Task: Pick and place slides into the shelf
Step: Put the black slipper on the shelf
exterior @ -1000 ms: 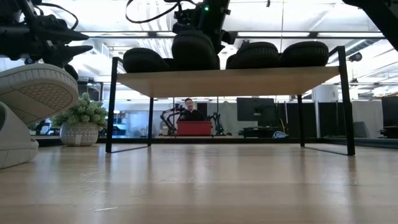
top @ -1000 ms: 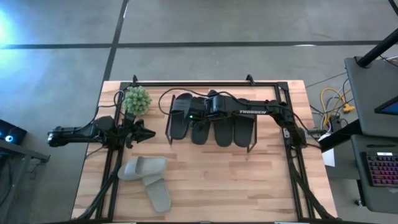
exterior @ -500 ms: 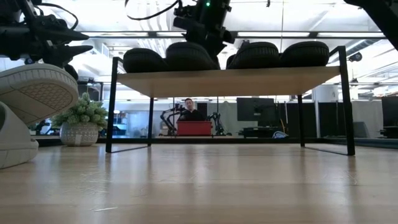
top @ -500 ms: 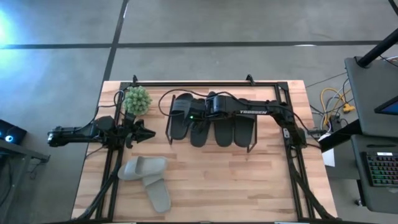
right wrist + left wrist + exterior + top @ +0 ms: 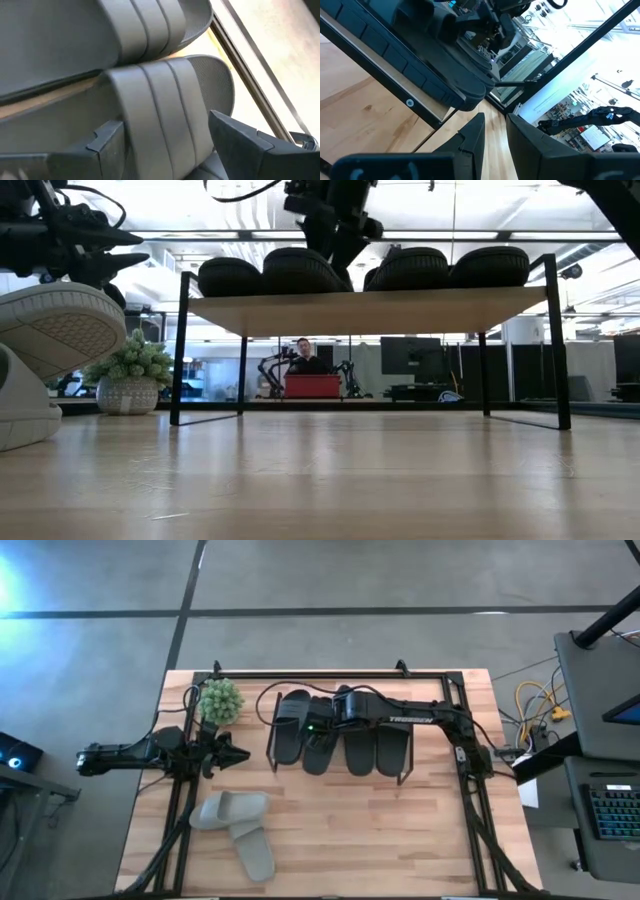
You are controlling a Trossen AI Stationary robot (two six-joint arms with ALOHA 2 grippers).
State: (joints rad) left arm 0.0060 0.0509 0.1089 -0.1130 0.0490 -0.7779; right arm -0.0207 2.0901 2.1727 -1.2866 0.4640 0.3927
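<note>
My right gripper (image 5: 322,726), fingers wide and empty above the shelf (image 5: 404,768), has released a black slide (image 5: 319,747); next, the grey-green slides (image 5: 236,825).

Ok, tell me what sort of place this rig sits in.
Probably a robotics lab or open workshop. Beyond the wooden table and the shelf, the low view shows a person seated at a bench among monitors, and the high view shows a bare concrete floor.

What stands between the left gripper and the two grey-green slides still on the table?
Nothing visible. The left gripper hangs near the table's left edge, and the grey-green slides lie on bare wood nearer the front; the plant sits on its far side.
</note>
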